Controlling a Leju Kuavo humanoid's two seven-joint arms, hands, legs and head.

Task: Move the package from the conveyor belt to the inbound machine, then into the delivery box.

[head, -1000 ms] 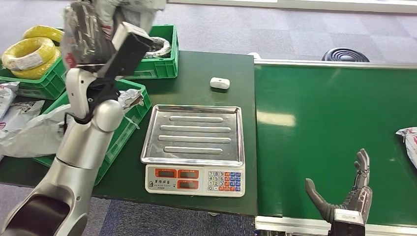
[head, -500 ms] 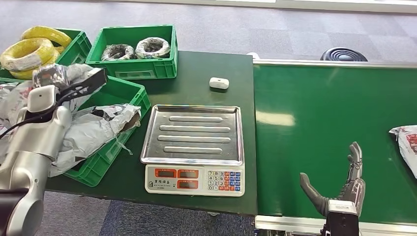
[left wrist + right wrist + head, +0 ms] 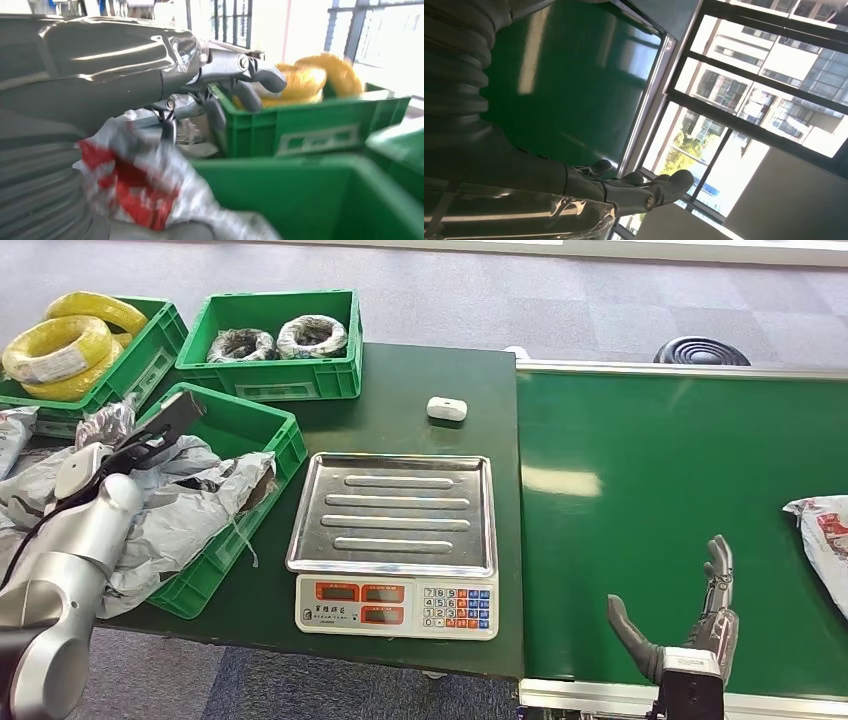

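Grey carpet tiles surround a dark green desk (image 3: 420, 380) with the conveyor belt (image 3: 660, 510) abutting it on the robot's right. At the belt's far right edge lies a white package (image 3: 822, 540) with red print, partly cut off by the frame.

On the desk, three green crates are grouped at the left. The far-left crate (image 3: 150, 345) holds yellow cable coils (image 3: 60, 345); the far crate (image 3: 270, 380) holds two wrapped coils. The near crate (image 3: 255, 455), the delivery box, contains crumpled grey bags (image 3: 190, 505) that spill over its rim.

A weighing scale (image 3: 395, 540) with a steel tray and keypad stands at the desk's centre front. A small white case (image 3: 446, 408) lies beyond it.

The left hand (image 3: 160, 425) hangs over the near crate, fingers loosely extended and apart, holding nothing; the left wrist view shows a white and red bag (image 3: 135, 185) just beneath it. The right hand (image 3: 690, 625) stands open above the belt's near edge, fingers spread upward, well apart from the package.
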